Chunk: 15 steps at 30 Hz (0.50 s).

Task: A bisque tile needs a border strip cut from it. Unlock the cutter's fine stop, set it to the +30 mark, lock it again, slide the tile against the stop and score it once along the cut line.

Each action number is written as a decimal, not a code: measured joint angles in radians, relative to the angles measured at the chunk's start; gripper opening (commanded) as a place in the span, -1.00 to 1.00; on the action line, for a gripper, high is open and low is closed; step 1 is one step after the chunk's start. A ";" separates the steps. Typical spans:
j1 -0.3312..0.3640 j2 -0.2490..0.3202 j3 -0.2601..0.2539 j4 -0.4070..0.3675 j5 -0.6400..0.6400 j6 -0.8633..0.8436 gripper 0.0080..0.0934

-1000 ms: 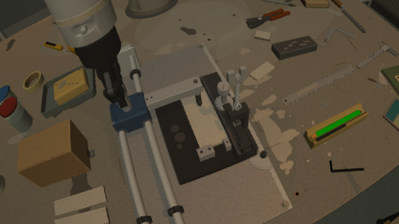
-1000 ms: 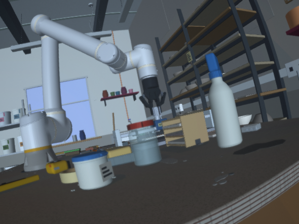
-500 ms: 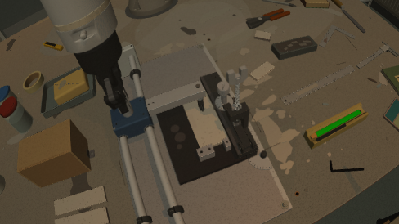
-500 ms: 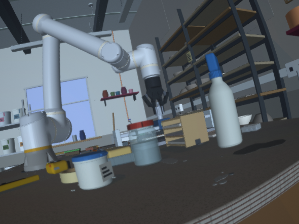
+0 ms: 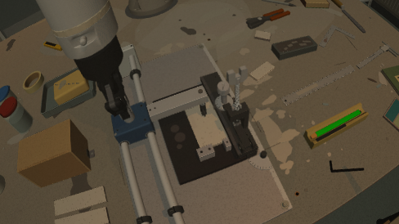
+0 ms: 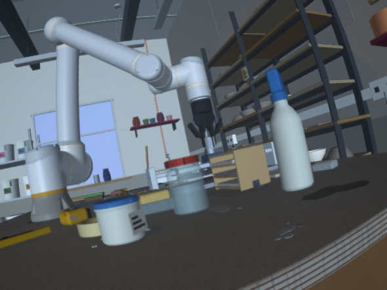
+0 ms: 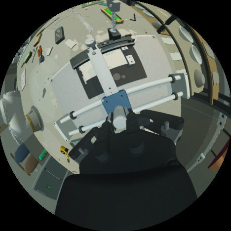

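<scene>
The tile cutter sits mid-table on its grey base. I grip the grey round handle (image 7: 119, 120) of the blue scoring carriage (image 5: 131, 126) with my gripper (image 5: 121, 109) closed around it. The carriage rides two pale rails (image 5: 152, 143) and carries a light arm (image 5: 178, 105) with a scoring tip (image 5: 202, 108) over the bisque tile (image 5: 208, 130). The tile lies on the dark bed (image 5: 200, 145), beside the black stop block (image 5: 239, 126) with its screw and dial knob (image 5: 223, 88). A protractor scale (image 5: 261, 164) shows at the bed's near corner.
A small wooden cabinet stands left of the rails, with a tray (image 5: 67, 90), a jar (image 5: 12, 109) and a tape roll (image 5: 33, 80) beyond. Spare tiles (image 5: 81, 206) lie near the front. Rulers (image 5: 319, 85), a green stick in a wooden tray and pliers (image 5: 267, 17) lie to the right.
</scene>
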<state>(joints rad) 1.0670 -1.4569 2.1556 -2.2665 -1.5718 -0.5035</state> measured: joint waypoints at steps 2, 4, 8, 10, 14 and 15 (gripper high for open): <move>0.002 0.003 -0.003 0.000 0.000 0.002 -1.00; 0.003 0.006 -0.007 0.001 0.000 0.003 -1.00; 0.006 0.012 -0.014 0.002 0.000 0.006 -1.00; 0.007 0.015 -0.017 0.002 0.000 0.007 -1.00; 0.010 0.021 -0.024 0.004 0.000 0.010 -1.00; 0.011 0.022 -0.026 0.004 0.000 0.011 -1.00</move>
<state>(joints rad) 1.0782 -1.4346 2.1295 -2.2627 -1.5718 -0.4924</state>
